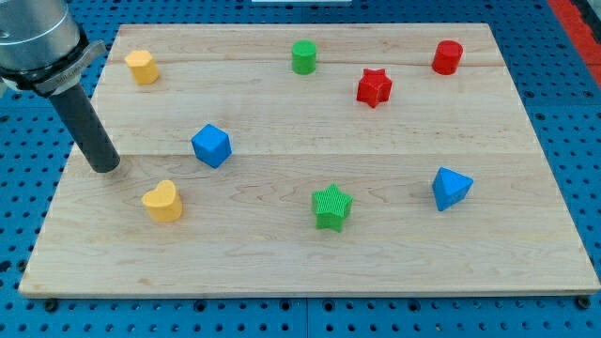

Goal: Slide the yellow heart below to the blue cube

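My tip (105, 167) rests up-left of the yellow heart (162, 202), whose lobes point upward; the blue cube (211, 145) sits up-right. No pincer shows.

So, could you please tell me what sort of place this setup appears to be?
Most likely a robotics lab test bench: a wooden board lies on a blue perforated base, small coloured blocks such as the yellow heart and blue cube are scattered on it, and my tip rests left of them.
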`<control>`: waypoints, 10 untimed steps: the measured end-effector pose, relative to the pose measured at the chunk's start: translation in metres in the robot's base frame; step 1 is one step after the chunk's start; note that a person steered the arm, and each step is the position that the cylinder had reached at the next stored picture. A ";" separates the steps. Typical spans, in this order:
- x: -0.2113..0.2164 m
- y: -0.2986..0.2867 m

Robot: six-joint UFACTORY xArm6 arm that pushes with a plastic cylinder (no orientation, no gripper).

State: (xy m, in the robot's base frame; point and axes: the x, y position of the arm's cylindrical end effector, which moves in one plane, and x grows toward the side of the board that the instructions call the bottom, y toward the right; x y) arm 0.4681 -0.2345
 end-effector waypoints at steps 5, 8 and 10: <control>0.073 0.051; -0.020 0.079; 0.020 0.080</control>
State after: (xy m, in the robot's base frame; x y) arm 0.4882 -0.1542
